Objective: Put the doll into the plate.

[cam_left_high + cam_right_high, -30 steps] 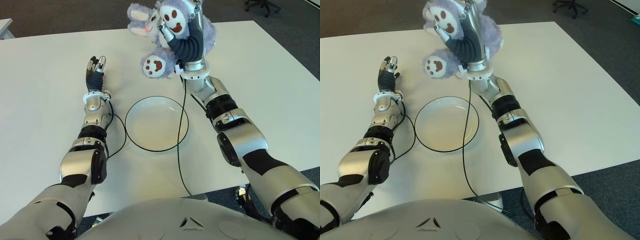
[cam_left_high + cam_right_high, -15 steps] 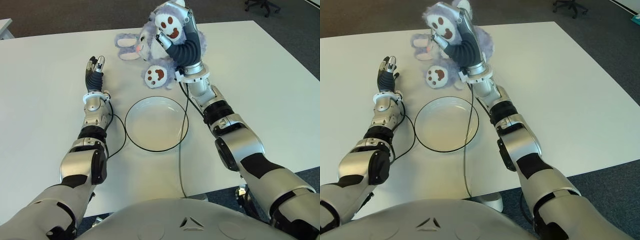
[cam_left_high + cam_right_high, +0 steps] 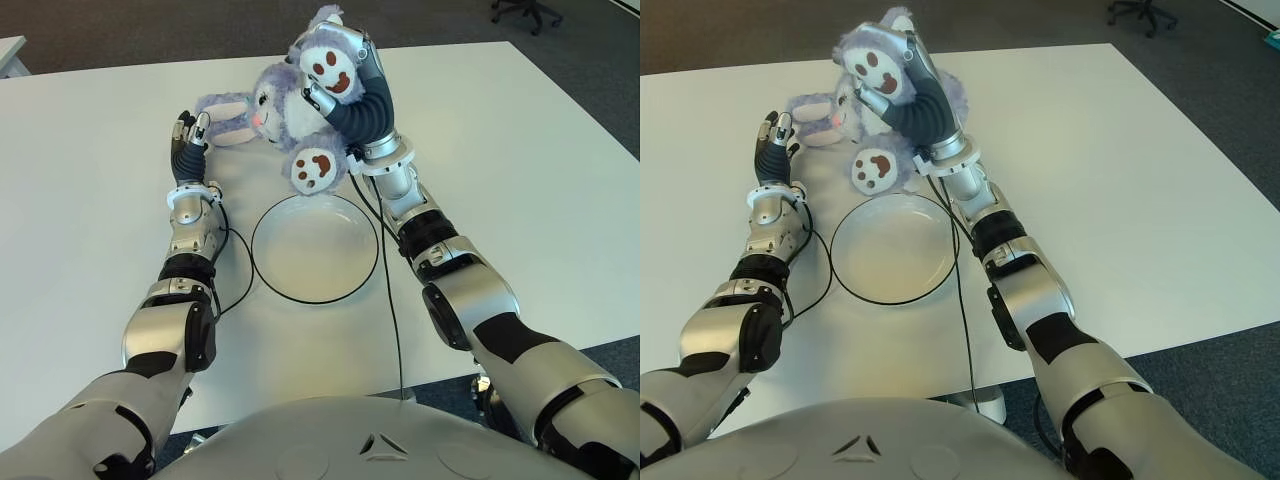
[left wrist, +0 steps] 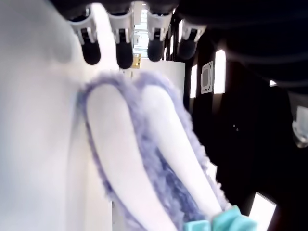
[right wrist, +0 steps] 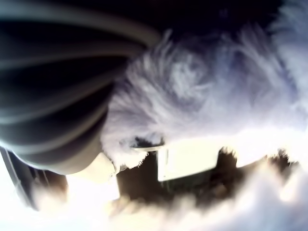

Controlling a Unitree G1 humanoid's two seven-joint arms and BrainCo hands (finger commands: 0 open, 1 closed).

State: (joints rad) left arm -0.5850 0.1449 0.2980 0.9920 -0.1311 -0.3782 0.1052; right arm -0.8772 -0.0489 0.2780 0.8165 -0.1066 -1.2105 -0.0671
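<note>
Around the work area little is seen besides the white table (image 3: pixel 520 150), the dark carpet beyond its far edge and the wheeled base of an office chair (image 3: pixel 528 10) at the far right. A black cable (image 3: pixel 385 290) runs from the right wrist along the right rim of the white plate (image 3: pixel 315 248) and off the near table edge; a second cable loops beside the left forearm. Nothing lies inside the plate.

The right hand (image 3: pixel 345 85) is closed around the purple plush doll (image 3: pixel 290 105), its fingers wrapped around the upper of the two brown-padded feet; fur fills the right wrist view. The doll is held just beyond the far rim of the plate, its lower foot close to that rim, though whether it touches the table cannot be told.

The left hand (image 3: pixel 187 145) is seen left of the plate, fingers extended straight and holding nothing. The doll's long ears (image 4: pixel 144 159) reach toward its fingertips (image 4: pixel 125 53); contact cannot be confirmed.

The doll is tilted on its side, long axis running roughly left to right: ears toward the robot's left, feet toward the right, face turned toward the camera.
</note>
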